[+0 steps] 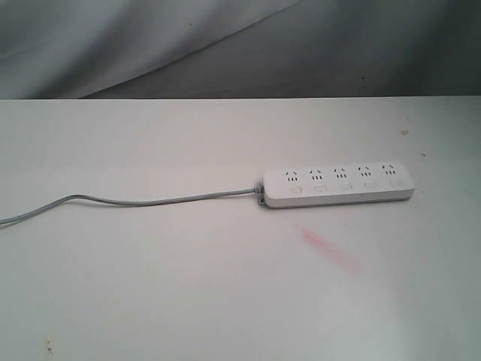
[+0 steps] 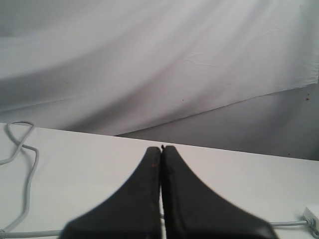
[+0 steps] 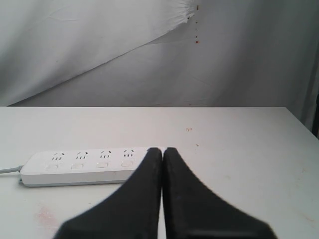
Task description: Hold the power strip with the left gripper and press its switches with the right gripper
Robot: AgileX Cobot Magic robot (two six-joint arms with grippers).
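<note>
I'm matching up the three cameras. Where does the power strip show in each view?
Exterior view: power strip lies right of centre.
Left wrist view: only the power strip's corner, at the frame's edge.
Right wrist view: power strip behind the right gripper, one end hidden.
Shared landmark: its grey cord.

power strip (image 3: 75,169), right wrist view: one end hidden behind the right gripper (image 3: 162,149) — fifth socket set out of sight.
power strip (image 2: 313,216), left wrist view: only a corner shows, cut by the frame edge.
cord (image 1: 135,201): runs off the left edge of the exterior frame.
switches (image 1: 345,186): too small to tell their positions.
left gripper (image 2: 161,148): fingers blurred, bases cut off — likewise the right gripper.
</note>
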